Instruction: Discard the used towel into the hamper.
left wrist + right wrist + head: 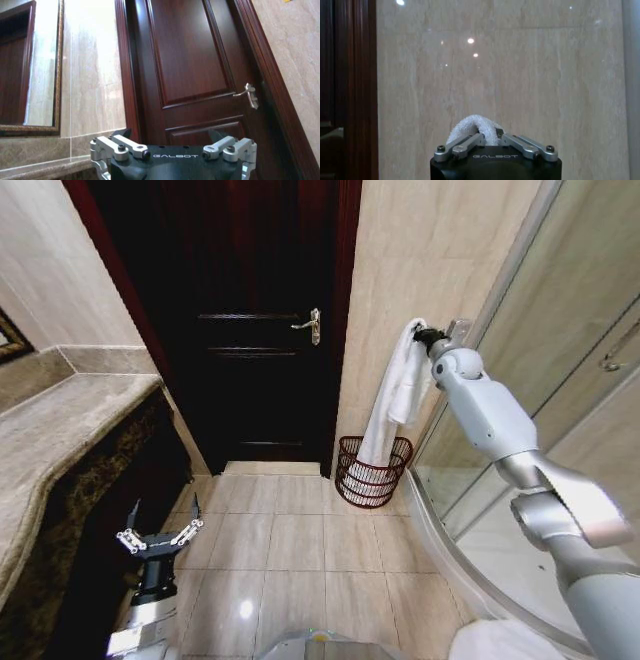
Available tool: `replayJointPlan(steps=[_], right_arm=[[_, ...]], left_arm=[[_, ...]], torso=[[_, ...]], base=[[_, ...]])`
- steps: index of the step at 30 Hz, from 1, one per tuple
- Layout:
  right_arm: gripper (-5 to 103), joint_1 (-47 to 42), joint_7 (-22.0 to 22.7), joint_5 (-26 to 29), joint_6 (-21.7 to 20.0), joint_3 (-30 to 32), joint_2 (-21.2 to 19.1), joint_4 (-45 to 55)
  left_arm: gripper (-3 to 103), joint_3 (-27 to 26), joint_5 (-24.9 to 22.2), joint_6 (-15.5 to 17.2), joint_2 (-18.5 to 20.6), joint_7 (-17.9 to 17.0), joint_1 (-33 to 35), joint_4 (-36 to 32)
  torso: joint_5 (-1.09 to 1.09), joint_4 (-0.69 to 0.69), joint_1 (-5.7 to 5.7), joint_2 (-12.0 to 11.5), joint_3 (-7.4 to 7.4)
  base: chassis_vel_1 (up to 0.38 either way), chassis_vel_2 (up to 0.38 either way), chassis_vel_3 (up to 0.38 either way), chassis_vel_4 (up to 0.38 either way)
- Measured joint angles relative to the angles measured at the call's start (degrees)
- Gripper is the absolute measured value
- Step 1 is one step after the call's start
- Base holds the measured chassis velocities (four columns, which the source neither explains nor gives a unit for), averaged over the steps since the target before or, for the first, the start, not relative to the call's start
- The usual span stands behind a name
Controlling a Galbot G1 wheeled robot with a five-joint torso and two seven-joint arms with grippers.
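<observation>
A white towel (392, 395) hangs down the beige wall, its top bunched in my right gripper (425, 335), which is shut on it high up next to the wall. In the right wrist view a fold of the towel (472, 127) bulges out between the closed fingers of the right gripper (491, 140). The towel's lower end drops into the hamper (372, 472), a dark reddish openwork basket standing on the floor against the wall, straight below the gripper. My left gripper (160, 530) stands open low on the left, near the counter.
A dark wooden door (262, 330) with a metal handle (310, 325) is left of the hamper. A stone counter (60, 430) runs along the left. The curved glass shower enclosure (530, 360) stands close on the right. Tiled floor (300, 550) lies open in the middle.
</observation>
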Motion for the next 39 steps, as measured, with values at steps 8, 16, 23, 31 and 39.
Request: replayJointPlan(steps=[8,16,23,31,39], right_arm=[[2,-3.9,1.8,-0.6,0.0,1.7,-1.2,4.7],[2,-5.5,2.3,-0.7,-0.1,3.4,-1.7,6.9],[2,-5.7,2.2,-1.2,-0.1,4.1,-1.6,6.5],[2,-6.3,2.1,-2.0,-0.1,4.4,-0.7,6.0],[2,-6.3,1.7,-2.6,0.2,4.6,-0.2,5.0]], left_arm=[[100,0.1,-0.2,-0.7,0.0,0.1,-0.1,-0.2],[100,0.2,-0.2,-1.5,0.0,0.5,0.1,0.2],[100,0.2,-0.4,-1.8,0.0,0.5,-0.1,0.9],[100,0.2,-0.7,-2.0,0.0,0.8,0.1,1.6],[100,0.2,-0.9,-2.2,0.0,1.0,0.0,2.1]], torso=[[-0.01,-0.01,-0.98,-2.3,-1.32],[-0.01,-0.01,-1.78,-4.2,-2.45],[-0.01,-0.02,-2.54,-6.0,-3.5],[-0.01,0.01,-3.37,-7.9,-4.57],[-0.01,-0.01,-4.13,-9.8,-5.67]], base=[[0.0,0.0,0.0,0.0],[0.0,0.0,0.0,0.0],[0.0,0.0,0.0,0.0],[0.0,0.0,0.0,0.0],[0.0,0.0,0.0,0.0]])
